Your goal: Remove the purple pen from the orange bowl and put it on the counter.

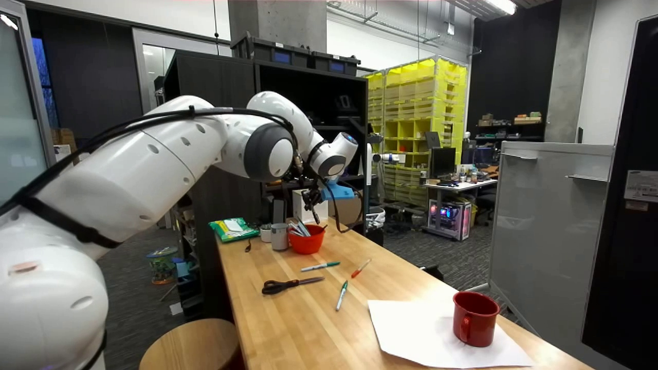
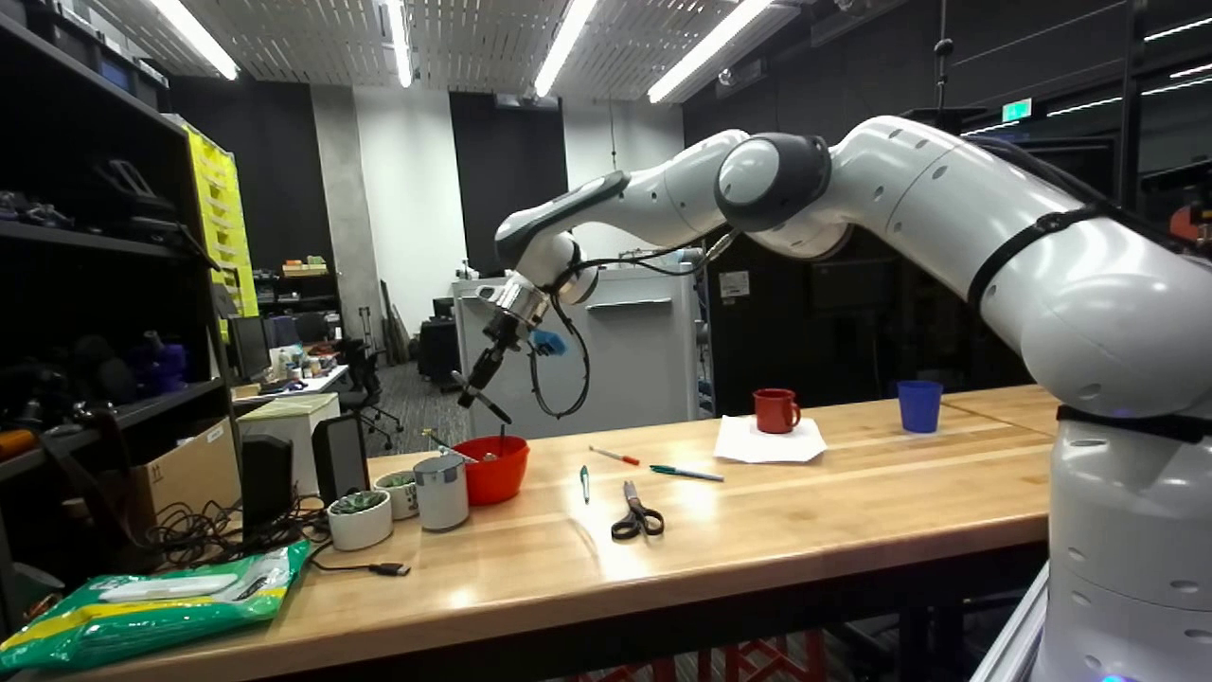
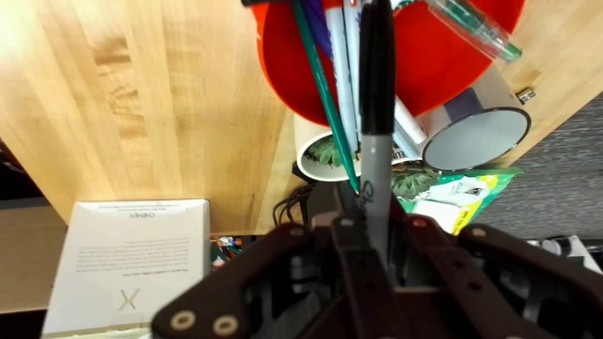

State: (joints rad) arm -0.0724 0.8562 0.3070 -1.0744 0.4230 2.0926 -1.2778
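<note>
In an exterior view, the arm (image 1: pixel 180 154) overhangs the worktop (image 1: pixel 288 324); in an exterior view, the claw (image 2: pixel 471 390) slants down-left above the orange bowl (image 2: pixel 502 474), pinching a black-capped marker (image 2: pixel 495 407). Wrist view: the purple pen (image 3: pixel 316 23) lies in the bowl, beyond and left of the claw, slightly oblique to the marker.

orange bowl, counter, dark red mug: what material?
Orange bowl: probably plastic, smooth; uniform colour inside and out.
Counter: wood, apparently varnished; grained strips, bright light reflections.
Dark red mug: glossy, with highlights; enamelled metal or glazed ceramic, can't tell which.
</note>
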